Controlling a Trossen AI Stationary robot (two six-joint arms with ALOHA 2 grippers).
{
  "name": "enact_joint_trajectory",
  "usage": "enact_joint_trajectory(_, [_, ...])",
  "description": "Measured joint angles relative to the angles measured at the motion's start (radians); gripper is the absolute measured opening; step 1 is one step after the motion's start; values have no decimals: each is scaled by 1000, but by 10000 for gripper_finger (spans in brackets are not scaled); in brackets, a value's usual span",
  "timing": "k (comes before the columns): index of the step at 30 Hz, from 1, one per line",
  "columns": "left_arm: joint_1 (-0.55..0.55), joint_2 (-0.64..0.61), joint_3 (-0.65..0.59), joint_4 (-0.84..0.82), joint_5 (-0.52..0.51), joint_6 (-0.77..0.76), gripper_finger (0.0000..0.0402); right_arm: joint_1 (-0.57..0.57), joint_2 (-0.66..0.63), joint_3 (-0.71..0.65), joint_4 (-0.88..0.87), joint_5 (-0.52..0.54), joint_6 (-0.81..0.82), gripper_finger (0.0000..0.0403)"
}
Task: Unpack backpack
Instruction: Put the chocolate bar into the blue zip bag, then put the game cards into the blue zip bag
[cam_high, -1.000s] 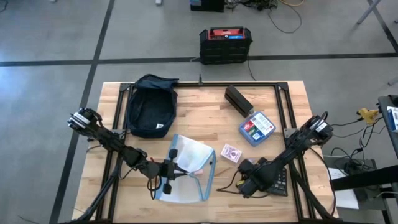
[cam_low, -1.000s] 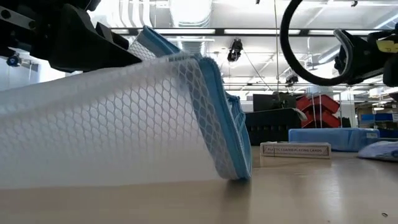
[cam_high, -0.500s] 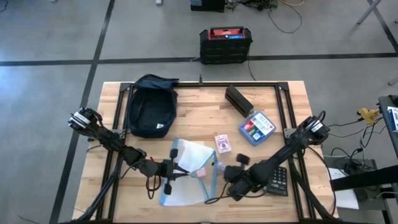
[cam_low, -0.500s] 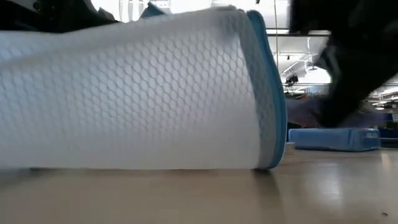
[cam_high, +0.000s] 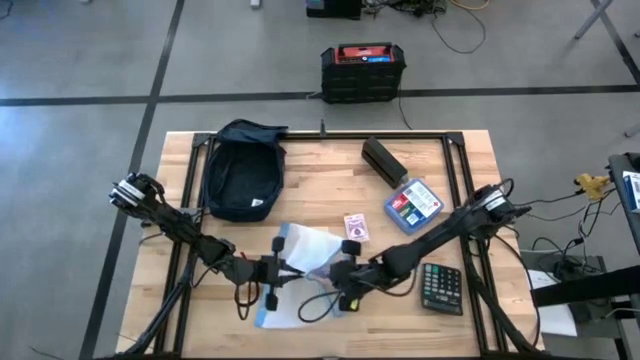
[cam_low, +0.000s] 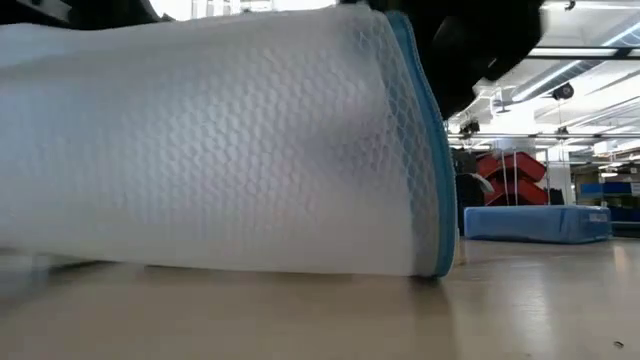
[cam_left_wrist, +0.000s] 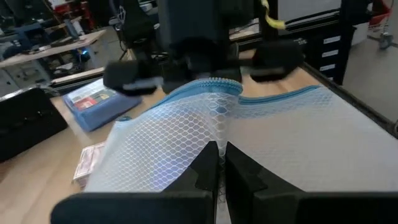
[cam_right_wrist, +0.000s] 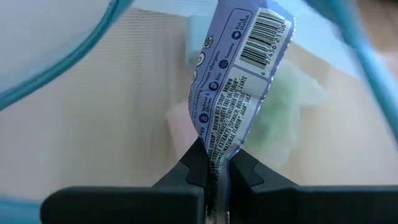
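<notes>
The dark navy backpack (cam_high: 243, 168) lies flat at the table's far left, touched by no gripper. Nearer the front lies a white mesh pouch with blue trim (cam_high: 305, 262), which fills the low view (cam_low: 220, 140). My left gripper (cam_high: 283, 268) is shut on the pouch's left side. My right gripper (cam_high: 336, 272) is at the pouch's right, open end, shut on a purple printed wrapper (cam_right_wrist: 239, 87) with a barcode. Mesh and blue trim surround the wrapper in the right wrist view. My left gripper pinches a raised fold of the pouch's mesh (cam_left_wrist: 214, 134) between its two fingers, coming level from the table's left. The pouch's underside rests on the table. My right gripper pinches the wrapper's end edge (cam_right_wrist: 216, 158) between its fingertips, coming from the table's right. The wrapper reaches away from the fingers into the pouch.
A pack of playing cards (cam_high: 355, 228) lies just beyond the pouch. A blue box with a red label (cam_high: 413, 205) and a black box (cam_high: 383, 160) lie at the far right, a calculator (cam_high: 441, 288) at the near right. A black crate (cam_high: 363, 70) stands on the floor beyond the table.
My right gripper has gone toward the table's left, from above the calculator to the pouch's open end. The pack of cards has slid a little toward the far edge. The pouch has bunched up and stands taller. My left gripper has kept its place.
</notes>
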Motion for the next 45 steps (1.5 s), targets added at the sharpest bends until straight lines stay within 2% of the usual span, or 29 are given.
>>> enact_joint_trajectory(5, [0,0,0,-6,-1,-2,0,-28,87,0,172,0,-101,13])
enact_joint_trajectory(10, [0,0,0,-9,-1,-1,0,-42,147,24,246,3,-159,41])
enact_joint_trajectory(20, [3,0,0,-13,-1,4,0,-43,157,42,242,34,-151,166])
enact_joint_trajectory(27, [3,0,0,-19,-1,4,0,-38,150,42,235,33,-149,237])
enact_joint_trajectory(32, [3,0,0,-27,-1,4,0,-15,91,42,138,26,-141,274])
enact_joint_trajectory(38, [3,0,0,-37,-1,4,0,30,-2,42,-37,26,-57,304])
enact_joint_trajectory(45, [3,0,1,-68,-1,-7,0,65,-116,42,-287,53,230,320])
